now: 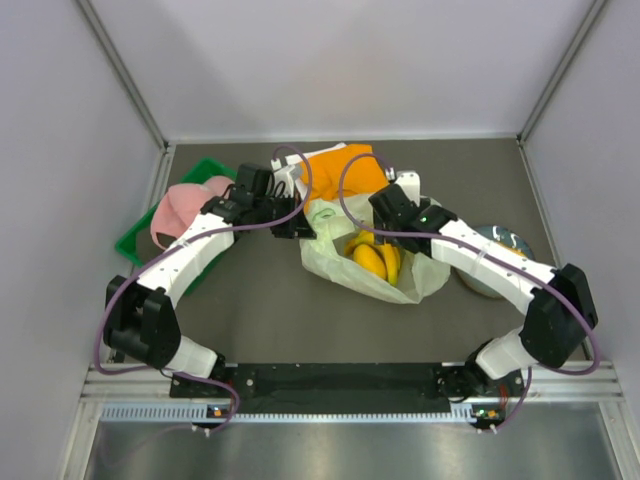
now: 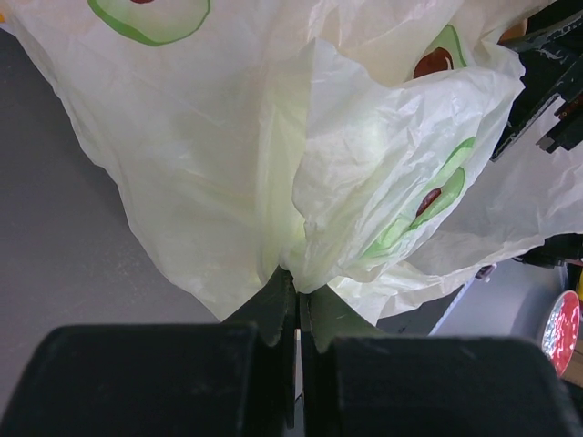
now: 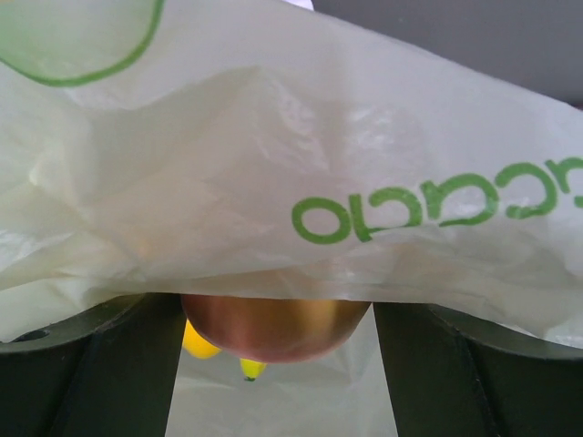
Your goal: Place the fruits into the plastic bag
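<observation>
Crinkly pale-green avocado-print plastic bag (image 2: 301,182): thin, limp, slippery; my left gripper (image 2: 298,305) pinches its rim shut, my right gripper (image 3: 278,364) holds a round fruit beside yellow bananas (image 1: 372,258), firm, best taken mid-bunch.

Two white-shelled arms (image 1: 190,255) with black joints — purple cables looping along each.

Crinkly translucent plastic bag (image 2: 273,164) — thin, faintly glossy; smooth yellow bananas (image 1: 375,258); matt grey table (image 1: 260,320)

- Dark grey table (image 1: 260,320).
- On it: pale green plastic bag (image 1: 335,262), orange cloth (image 1: 338,165), green tray (image 1: 140,240) at left, blue-grey plate (image 1: 490,275) at right.
</observation>
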### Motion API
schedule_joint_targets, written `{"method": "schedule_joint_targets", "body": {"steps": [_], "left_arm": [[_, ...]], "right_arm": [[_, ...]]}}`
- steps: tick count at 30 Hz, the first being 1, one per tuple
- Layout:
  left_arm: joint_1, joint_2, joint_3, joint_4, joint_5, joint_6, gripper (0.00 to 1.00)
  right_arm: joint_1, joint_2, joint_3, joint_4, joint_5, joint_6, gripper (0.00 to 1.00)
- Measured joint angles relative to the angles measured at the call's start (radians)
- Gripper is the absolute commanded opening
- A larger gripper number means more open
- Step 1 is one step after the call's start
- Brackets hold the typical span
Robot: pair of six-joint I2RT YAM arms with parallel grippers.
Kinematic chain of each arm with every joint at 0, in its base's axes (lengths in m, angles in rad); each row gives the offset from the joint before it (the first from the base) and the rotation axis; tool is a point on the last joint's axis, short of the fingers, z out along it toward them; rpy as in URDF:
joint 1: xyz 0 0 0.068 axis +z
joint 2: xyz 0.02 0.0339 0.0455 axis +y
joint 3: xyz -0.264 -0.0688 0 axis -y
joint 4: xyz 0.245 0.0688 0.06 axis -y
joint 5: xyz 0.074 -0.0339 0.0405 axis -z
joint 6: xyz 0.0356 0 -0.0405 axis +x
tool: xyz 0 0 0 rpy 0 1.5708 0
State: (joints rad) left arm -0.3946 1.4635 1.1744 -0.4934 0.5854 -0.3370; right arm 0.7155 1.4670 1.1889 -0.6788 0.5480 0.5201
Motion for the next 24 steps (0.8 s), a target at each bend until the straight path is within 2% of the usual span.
{"method": "schedule_joint_targets", "body": {"steps": [6, 8, 15, 18, 24], "left_arm": [[0.000, 0.000, 0.000, 0.000, 0.000, 0.000, 0.00], [0.000, 0.000, 0.000, 0.000, 0.000, 0.000, 0.00], [0.000, 0.000, 0.000, 0.000, 0.000, 0.000, 0.00], [0.000, 0.000, 0.000, 0.000, 0.000, 0.001, 0.00], [0.000, 0.000, 0.000, 0.000, 0.000, 0.003, 0.00]], "right_arm": [[0.000, 0.006, -0.003, -0.003, 0.013, 0.008, 0.07], [0.000, 0.025, -0.003, -0.006, 0.007, 0.009, 0.12], [0.000, 0.057, -0.003, -0.021, -0.020, 0.018, 0.36], [0.000, 0.057, -0.003, -0.019, -0.030, 0.020, 0.50], [0.000, 0.056, -0.003, -0.017, -0.042, 0.022, 0.63]]}}
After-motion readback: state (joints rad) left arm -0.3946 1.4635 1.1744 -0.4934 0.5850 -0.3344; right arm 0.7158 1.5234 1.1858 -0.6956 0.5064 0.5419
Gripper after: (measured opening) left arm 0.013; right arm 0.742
